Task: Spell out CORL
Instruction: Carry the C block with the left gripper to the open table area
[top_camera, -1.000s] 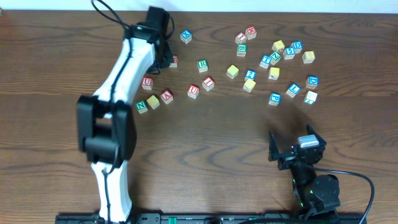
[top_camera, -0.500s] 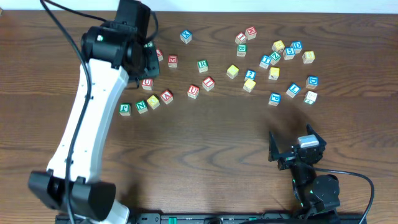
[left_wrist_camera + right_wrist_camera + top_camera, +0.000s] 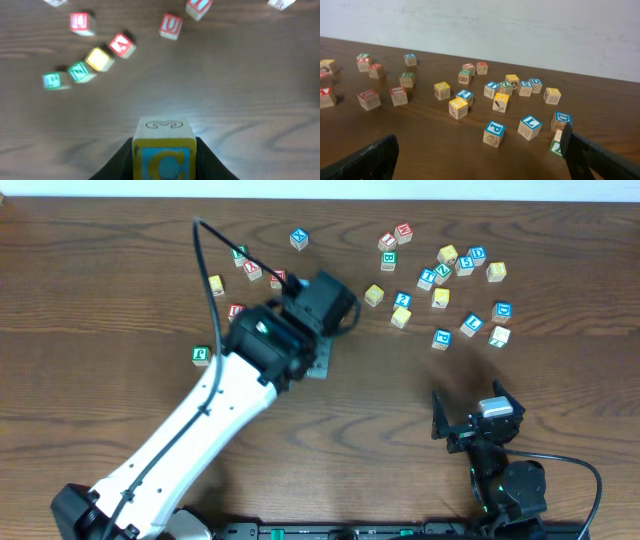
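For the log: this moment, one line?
left jaws: shut on C cube | right jaws: open, empty | L cube: on table

The overhead camera looks straight down from well above the table (image 3: 400, 400), taking in its full width and the scatter of letter cubes (image 3: 441, 298). The left wrist camera hangs close over the wood, tilted down and forward past the C cube (image 3: 164, 157) at its lower edge, toward a curved row ending in a green P cube (image 3: 52, 80) (slightly blurred). The overhead view shows the same P cube (image 3: 202, 355). The right wrist camera sits low at the near side, looking almost level across to the wall (image 3: 520, 30). Its blue L cube (image 3: 530, 126) is also seen from overhead, L cube (image 3: 471, 324).
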`<state>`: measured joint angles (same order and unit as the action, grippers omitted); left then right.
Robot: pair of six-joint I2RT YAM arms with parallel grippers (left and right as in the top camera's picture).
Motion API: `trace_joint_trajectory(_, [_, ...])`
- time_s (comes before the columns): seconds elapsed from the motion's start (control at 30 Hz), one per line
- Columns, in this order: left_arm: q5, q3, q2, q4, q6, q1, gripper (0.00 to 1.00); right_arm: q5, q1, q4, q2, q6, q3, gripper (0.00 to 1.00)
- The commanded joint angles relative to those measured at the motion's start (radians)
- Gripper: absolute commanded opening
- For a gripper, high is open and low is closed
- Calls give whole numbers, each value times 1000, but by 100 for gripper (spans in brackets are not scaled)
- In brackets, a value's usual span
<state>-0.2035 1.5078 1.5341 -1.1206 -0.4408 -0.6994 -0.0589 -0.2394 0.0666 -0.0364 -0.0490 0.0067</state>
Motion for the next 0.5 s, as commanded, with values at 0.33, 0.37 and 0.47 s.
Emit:
trace_joint_trajectory(0.33, [133,-341,-33,290,-202,-37,8,-2,6,4,5,-12,-1,99])
trace_joint_trajectory(0.37, [132,-348,-33,297,-205,-37,7,-2,6,4,5,-12,-1,99])
trace_joint_trajectory(0.47, [123,-369,-33,327,-209,-37,8,-2,6,4,5,-12,-1,99])
